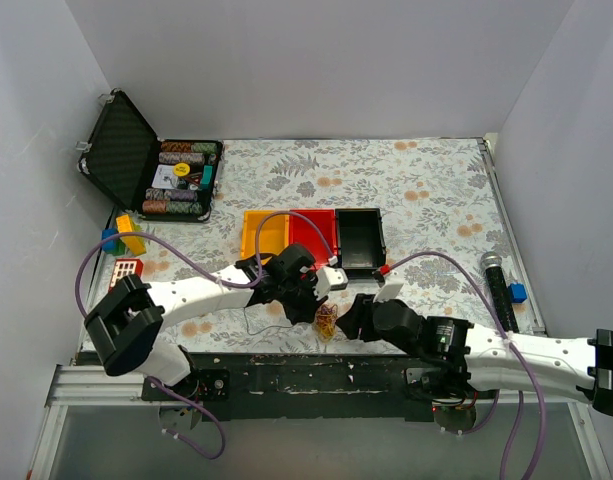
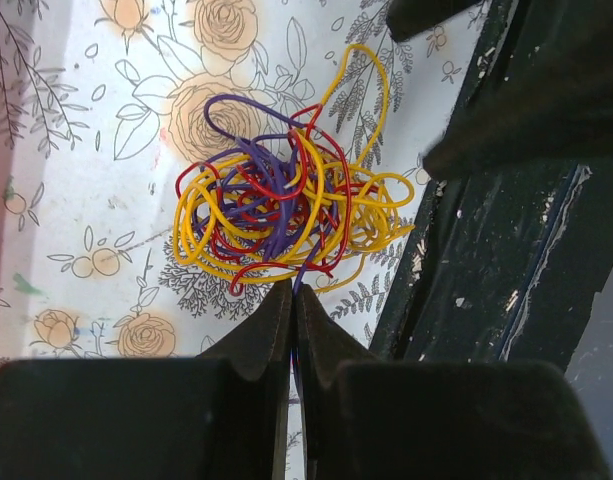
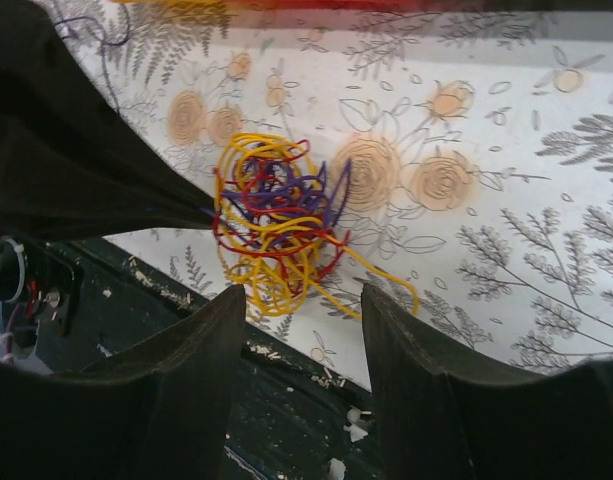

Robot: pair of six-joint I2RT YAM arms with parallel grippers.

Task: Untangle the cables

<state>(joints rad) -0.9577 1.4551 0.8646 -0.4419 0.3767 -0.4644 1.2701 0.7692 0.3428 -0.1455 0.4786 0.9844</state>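
**A:** Black edge strip (image 2: 486, 290) first, nearest the bases. How close do the cables (image 2: 286, 205) sit to it?

**B:** Just beside it, on the floral tabletop (image 2: 76, 180). They make a roundish knot of yellow, red and purple with no real long axis. Seen from above, it lies between the two arms.

**A:** Left fingers (image 2: 251, 345)?

**B:** Pressed together, with their tips at the knot's near side as that wrist sees it. A purple strand runs down into the seam between them, so I judge they are pinching it, though the contact is very fine.

**A:** And the right fingers (image 3: 211, 350)?

**B:** Partly open, holding nothing. The knot lies just ahead of them, a little toward their left finger and not yet between the tips. A yellow tail (image 3: 391, 280) trails off toward the other finger.

**A:** Which arm matters for the coming move?

**B:** The left is nearer, touching the knot, and the right is just short of it. My guess is that the right should go forward and close on a yellow loop on the side opposite the left tips. Then the two can pull apart along the near edge.

**A:** Risk?

**B:** The whole ball dragging along instead of loosening.

**A:** Beyond?

**B:** Bins (image 1: 314, 230) in yellow, red and black, well apart from the knot. Farther left is an open case (image 1: 121, 150) of chips
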